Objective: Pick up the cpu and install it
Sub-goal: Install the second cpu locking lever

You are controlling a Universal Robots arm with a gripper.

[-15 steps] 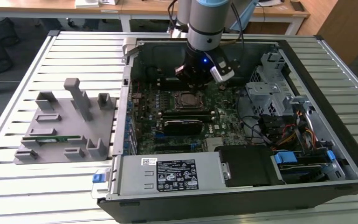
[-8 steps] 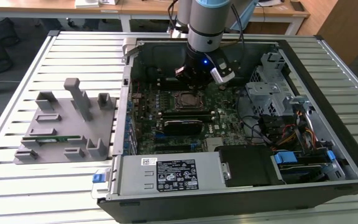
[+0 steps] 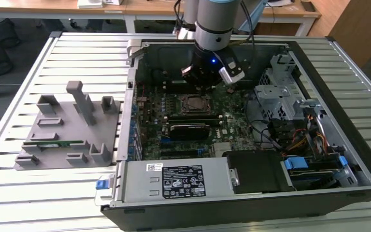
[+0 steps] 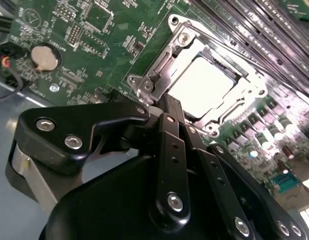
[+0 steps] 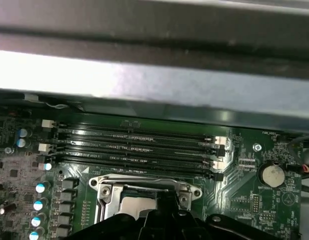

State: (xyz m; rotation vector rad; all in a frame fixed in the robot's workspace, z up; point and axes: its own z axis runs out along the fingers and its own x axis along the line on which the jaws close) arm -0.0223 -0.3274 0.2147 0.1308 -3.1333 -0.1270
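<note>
Slatted metal tabletop (image 3: 76, 53) w/ open black PC case (image 3: 250, 203). Small flat silvery-white square cpu (image 4: 202, 82) sits in the metal-framed socket (image 4: 159, 75), approx 1 o'clock of black gripper (image 4: 167, 102) in second wrist view, just beside it. Gripper state: closed.

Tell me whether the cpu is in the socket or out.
In. The second wrist view shows the cpu lying flat inside the socket's metal frame, with the gripper at its edge.
</note>
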